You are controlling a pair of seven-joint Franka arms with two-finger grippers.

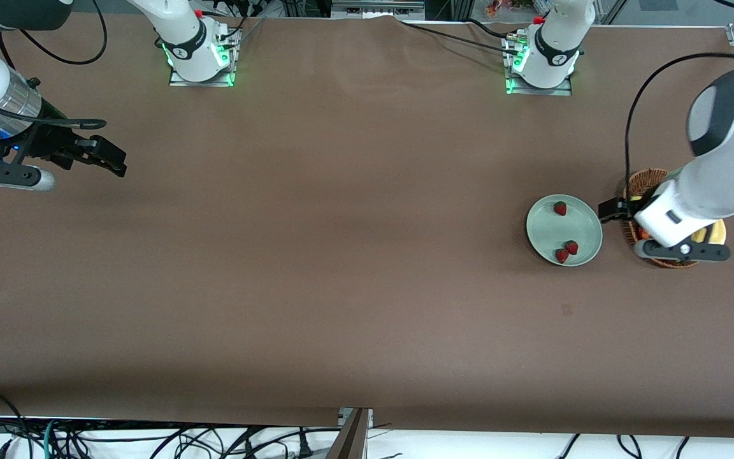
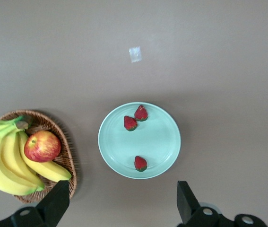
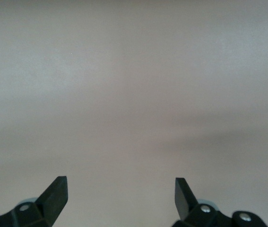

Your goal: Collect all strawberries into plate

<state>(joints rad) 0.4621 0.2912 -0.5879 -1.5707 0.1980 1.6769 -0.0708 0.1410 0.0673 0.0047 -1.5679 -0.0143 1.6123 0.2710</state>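
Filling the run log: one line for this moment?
strawberries: three on plate | left gripper: open, over table by basket | right gripper: open, waiting

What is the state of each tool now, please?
Left tool: open, holding nothing, above the basket.
Right tool: open, holding nothing, waiting over bare table.

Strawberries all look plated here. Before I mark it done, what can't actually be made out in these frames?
- Front view: the left arm covers most of the basket, hiding its fruit.
- Left wrist view: the bananas are cut off by the edge.
- Right wrist view: only bare table; no plate or strawberries.
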